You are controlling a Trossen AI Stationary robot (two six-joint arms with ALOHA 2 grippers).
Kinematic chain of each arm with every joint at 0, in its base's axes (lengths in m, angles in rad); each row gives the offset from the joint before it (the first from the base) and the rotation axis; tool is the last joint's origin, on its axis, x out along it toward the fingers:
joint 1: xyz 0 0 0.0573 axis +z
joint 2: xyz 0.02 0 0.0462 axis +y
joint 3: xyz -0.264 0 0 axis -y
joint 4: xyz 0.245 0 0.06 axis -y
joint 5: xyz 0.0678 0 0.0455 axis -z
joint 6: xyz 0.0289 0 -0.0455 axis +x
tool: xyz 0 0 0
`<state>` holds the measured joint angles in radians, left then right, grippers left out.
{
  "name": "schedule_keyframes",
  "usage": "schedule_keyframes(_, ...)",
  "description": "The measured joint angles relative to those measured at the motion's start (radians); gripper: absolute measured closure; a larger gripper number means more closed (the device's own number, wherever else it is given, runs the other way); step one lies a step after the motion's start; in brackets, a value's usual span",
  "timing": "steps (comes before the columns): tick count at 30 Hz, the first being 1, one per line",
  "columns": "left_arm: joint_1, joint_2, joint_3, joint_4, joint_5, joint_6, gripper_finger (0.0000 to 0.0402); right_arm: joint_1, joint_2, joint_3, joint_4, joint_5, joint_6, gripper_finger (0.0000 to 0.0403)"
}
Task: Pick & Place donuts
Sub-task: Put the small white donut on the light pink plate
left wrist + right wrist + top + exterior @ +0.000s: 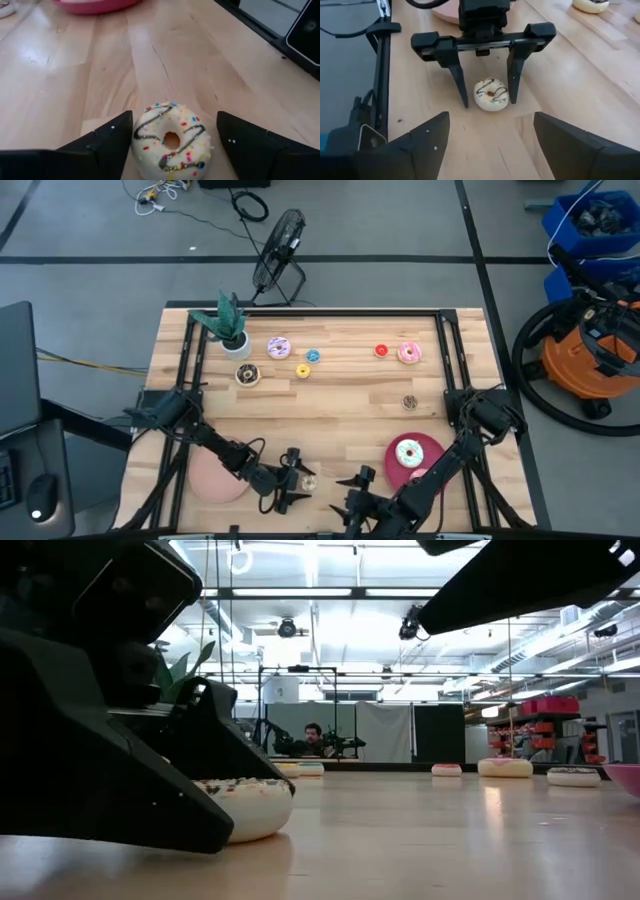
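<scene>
A white donut (170, 142) with chocolate drizzle and sprinkles lies flat on the table near its near edge, also seen in the high view (308, 480). My left gripper (174, 115) is open and low over the table, one finger on either side of this donut, as the right wrist view shows (489, 102). My right gripper (491, 117) is open, just right of it near the near edge (355, 498), facing the donut and holding nothing. Another iced donut (408, 452) lies on the crimson plate (432, 446). My left gripper comes level along the table with its fingers astride the white donut. One finger (112, 145) stands right against the donut's side (136, 142), and I cannot tell whether it touches. The other finger (240, 145) stands clear. The donut lies flat on the table.
A pink plate (212, 478) sits by the left arm. Loose donuts lie across the far half: purple (279, 347), blue (313, 356), yellow (303, 370), chocolate (247, 374), red (381, 351), pink (409, 352), one small dark (409, 401). A potted plant (232, 330) stands far left.
</scene>
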<state>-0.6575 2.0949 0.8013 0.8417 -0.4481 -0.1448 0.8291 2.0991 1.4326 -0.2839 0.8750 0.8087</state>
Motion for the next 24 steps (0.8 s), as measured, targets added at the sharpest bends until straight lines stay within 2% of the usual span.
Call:
schedule_keyframes(5,-0.001,-0.002,0.001,-0.026,0.0,0.0,0.0154,0.004,0.0,0.0,0.003,0.001,0.014,0.0108)
schedule_keyframes(9,-0.009,-0.049,0.001,-0.127,-0.003,0.013,0.0178,0.004,0.0,0.0,0.001,0.016,0.021,0.0108)
schedule_keyframes(12,-0.03,-0.143,-0.001,-0.305,-0.04,0.021,0.019,0.004,0.0,0.0,0.001,0.041,0.021,0.0108)
schedule_keyframes(15,-0.066,-0.278,-0.001,-0.521,-0.095,-0.034,0.0196,0.004,0.0,0.0,0.001,0.044,0.021,0.0108)
schedule_keyframes(20,-0.155,-0.505,0.0,-0.888,-0.103,-0.25,0.0197,0.004,0.0,0.0,0.001,0.053,0.01,0.0108)
schedule_keyframes(24,-0.262,-0.618,0.0,-1.18,-0.084,-0.483,0.0198,-0.008,0.0,0.0,0.002,0.067,-0.002,0.0108)
